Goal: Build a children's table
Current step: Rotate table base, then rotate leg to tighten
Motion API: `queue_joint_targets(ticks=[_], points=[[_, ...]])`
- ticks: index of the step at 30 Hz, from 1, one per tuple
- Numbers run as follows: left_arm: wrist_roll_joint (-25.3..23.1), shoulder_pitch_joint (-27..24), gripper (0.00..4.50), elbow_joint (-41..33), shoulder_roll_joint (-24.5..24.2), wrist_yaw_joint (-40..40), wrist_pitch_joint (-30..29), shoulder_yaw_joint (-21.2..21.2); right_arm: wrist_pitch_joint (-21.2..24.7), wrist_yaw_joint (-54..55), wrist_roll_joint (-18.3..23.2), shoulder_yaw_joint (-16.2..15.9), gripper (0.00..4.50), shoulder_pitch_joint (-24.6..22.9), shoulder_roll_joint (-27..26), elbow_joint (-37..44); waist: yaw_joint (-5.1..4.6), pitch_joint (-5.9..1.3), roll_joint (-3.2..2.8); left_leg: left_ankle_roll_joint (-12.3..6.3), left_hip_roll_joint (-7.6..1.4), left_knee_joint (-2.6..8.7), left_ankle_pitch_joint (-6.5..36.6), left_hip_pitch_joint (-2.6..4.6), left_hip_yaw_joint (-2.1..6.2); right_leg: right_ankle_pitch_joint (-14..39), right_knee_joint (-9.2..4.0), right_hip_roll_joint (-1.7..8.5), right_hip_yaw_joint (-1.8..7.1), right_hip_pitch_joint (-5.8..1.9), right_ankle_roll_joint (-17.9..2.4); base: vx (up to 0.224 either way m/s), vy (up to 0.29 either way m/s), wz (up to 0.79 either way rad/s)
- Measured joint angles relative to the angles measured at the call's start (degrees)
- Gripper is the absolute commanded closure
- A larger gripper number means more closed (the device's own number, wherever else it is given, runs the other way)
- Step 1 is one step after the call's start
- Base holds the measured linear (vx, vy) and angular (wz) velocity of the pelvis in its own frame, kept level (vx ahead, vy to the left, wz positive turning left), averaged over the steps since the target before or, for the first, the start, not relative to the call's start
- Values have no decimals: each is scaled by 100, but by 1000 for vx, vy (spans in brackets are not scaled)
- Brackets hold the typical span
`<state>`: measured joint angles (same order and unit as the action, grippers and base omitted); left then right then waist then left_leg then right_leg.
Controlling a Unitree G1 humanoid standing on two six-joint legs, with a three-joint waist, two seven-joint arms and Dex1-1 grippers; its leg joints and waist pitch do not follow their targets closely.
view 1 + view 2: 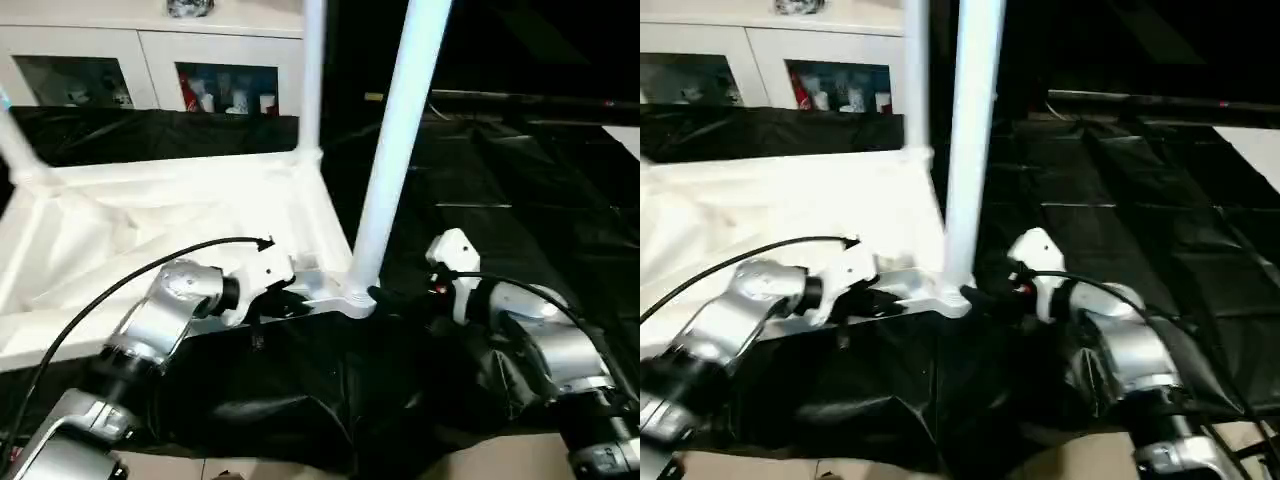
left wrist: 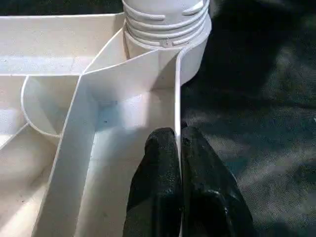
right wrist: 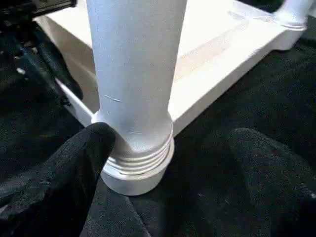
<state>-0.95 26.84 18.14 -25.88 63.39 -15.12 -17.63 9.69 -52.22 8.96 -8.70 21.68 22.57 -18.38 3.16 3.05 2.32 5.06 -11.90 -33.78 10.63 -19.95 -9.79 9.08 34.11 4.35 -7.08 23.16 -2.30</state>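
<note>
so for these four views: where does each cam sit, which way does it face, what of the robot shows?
Left eye: on the head, looking forward and down at the upturned table top; both silver forearms show.
Right eye: same head, slightly offset, same scene.
Left wrist: along the left gripper, pinched on the top's side wall beside the socket.
Right wrist: along the right gripper, fingers spread either side of the near leg's base.
Shared: that near leg in its corner socket appears in all four.

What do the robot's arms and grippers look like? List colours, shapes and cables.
Both forearms are silver metal cylinders with dark joints. Each wrist carries a white housing, and a thin black cable arcs over each arm. The left gripper and the right gripper each have two thick black rounded fingers.
</note>
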Motion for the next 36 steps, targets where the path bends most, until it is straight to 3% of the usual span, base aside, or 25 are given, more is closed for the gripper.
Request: queue_joint_targets(ticks=[6,13,21,30,33,36], points=[[35,-105,450,-252,-71,134,-113,-30,-172,-309,-77,-310,18,239,-245,-389,62,1,11,0,1,2,1,-6,0,0,-1,2,0,1,0,0,0,0],[78,-111,450,-286,-122,280,-113,-61,-358,-507,-180,-427,18,506,-341,-820,141,1,12,0,1,2,0,-4,-1,-1,1,3,1,2,-2,0,0,0],[116,11,450,-135,-128,442,-106,-93,-528,-842,-177,-484,86,752,-420,-1334,180,1,14,0,0,1,0,-3,-1,-1,3,3,1,2,-2,0,0,0],[122,126,450,99,-63,524,-44,-97,-674,-994,-121,-448,163,819,-542,-1655,166,1,14,1,0,-2,-2,2,-1,-4,8,2,1,0,-6,0,0,0],[118,182,450,194,-20,466,-48,-96,-671,-893,-109,-377,171,819,-597,-1722,168,1,13,2,0,-4,-2,4,0,-4,10,2,1,-2,-7,0,0,0],[-6,386,450,537,256,-42,-131,-24,-703,89,-188,-104,176,844,-997,-1998,160,0,12,6,1,-11,-5,10,0,-6,13,2,5,-4,-10,0,0,0]])
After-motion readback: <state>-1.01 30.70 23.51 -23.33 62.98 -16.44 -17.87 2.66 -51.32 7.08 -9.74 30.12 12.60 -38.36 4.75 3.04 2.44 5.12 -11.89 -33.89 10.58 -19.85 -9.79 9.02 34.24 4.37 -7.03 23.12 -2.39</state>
